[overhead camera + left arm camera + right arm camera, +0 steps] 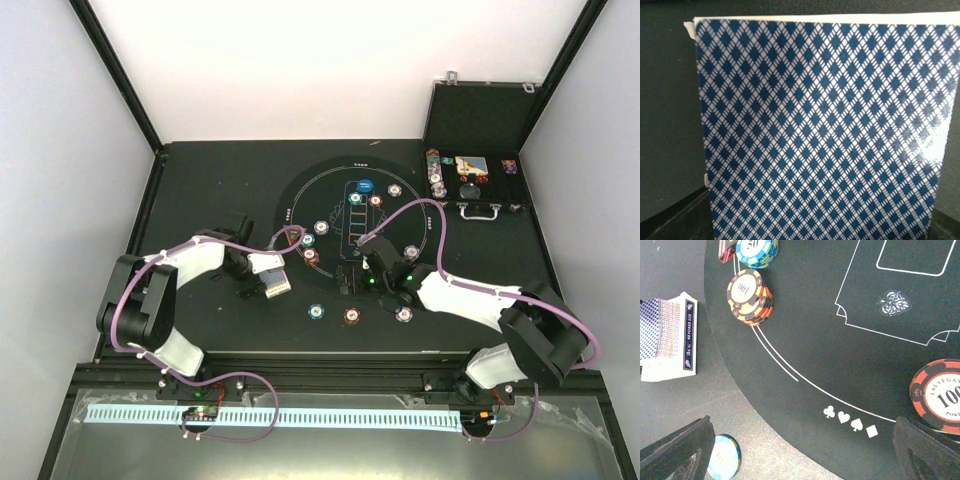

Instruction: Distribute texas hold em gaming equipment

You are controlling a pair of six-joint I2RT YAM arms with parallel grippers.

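Note:
My left gripper [268, 288] is shut on a deck of playing cards [279, 285] just left of the round mat. In the left wrist view the blue diamond-patterned card back [825, 135] fills the frame, and the left gripper [820, 225] shows only dark finger corners at the bottom. My right gripper [350, 272] hovers open and empty over the mat's near-left part [800, 460]. Under it are an orange-black chip stack [749, 296], a blue chip [757, 250], a red chip [940, 396] and a pale blue chip [723, 457] off the mat. The deck also shows there [670, 337].
Several chips lie around the black mat [300, 195], with a blue button [365, 186] at its far side. Three chips [351, 316] sit by its near edge. An open black case [475, 150] holding more pieces stands at the back right.

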